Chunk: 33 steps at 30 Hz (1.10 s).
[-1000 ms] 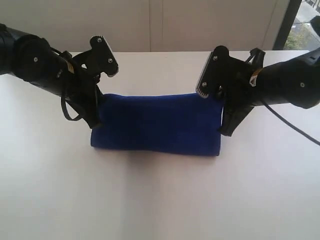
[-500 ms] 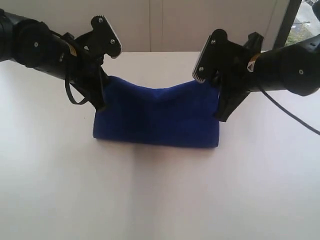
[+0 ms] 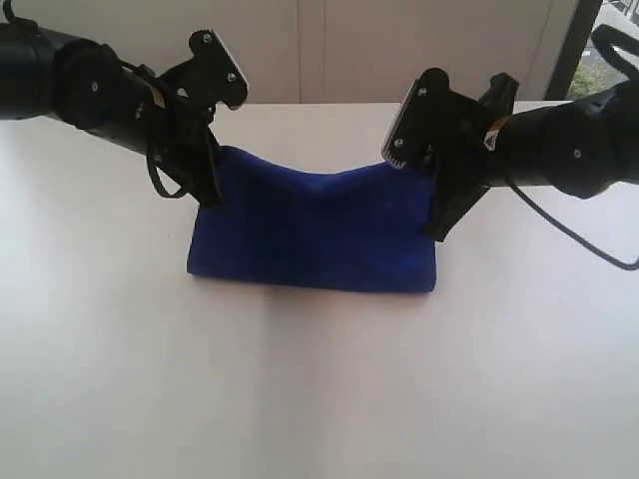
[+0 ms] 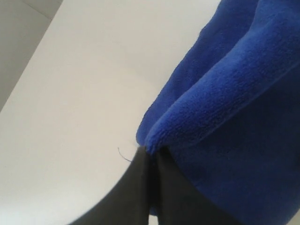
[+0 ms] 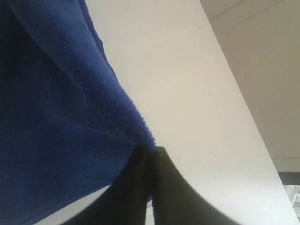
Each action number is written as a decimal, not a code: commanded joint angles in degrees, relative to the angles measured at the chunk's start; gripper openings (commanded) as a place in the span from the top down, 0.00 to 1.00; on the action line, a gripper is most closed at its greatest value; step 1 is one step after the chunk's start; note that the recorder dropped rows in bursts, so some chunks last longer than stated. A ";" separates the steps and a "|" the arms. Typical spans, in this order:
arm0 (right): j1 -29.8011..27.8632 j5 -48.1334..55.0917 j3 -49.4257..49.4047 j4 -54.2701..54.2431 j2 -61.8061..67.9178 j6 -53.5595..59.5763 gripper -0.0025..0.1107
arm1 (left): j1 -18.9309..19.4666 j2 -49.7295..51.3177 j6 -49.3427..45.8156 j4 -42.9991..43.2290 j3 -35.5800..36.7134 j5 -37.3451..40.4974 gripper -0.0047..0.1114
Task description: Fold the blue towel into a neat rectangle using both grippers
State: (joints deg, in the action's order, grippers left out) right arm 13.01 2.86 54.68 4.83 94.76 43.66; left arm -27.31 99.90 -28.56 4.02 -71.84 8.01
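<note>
Blue towel (image 3: 315, 235) hung mid-frame, looked already doubled, its lower edge on the surface (image 3: 319, 399). My left claw (image 4: 150, 158) and right claw (image 5: 151, 155) each pinched a raised upper corner. I'd say one more fold was left.

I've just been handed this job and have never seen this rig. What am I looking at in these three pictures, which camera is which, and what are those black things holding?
The machine is a two-armed robot. The wide picture comes from a camera off the arms. It shows the left arm and the right arm over a white table, with the blue towel between them.

The two close-ups come from a camera on each wrist, looking along the fingers. In one, the left gripper is shut on a towel corner. In the other, the right gripper is shut on another corner.

The held side is raised and sags in the middle. The towel's near edge rests on the table.
</note>
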 commanded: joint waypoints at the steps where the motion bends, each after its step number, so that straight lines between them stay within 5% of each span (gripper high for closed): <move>1: -0.48 -1.08 2.43 0.09 2.18 -0.41 0.98 | 2.03 1.08 1.87 -0.03 -1.75 0.11 0.96; 33: -3.31 -0.65 9.93 0.09 9.43 -0.41 0.98 | 3.93 4.79 1.45 -0.03 -1.86 -12.84 0.96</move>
State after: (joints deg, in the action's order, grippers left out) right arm 10.29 2.88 64.41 4.83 104.36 43.66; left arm -23.49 105.05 -27.43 4.02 -73.27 -3.96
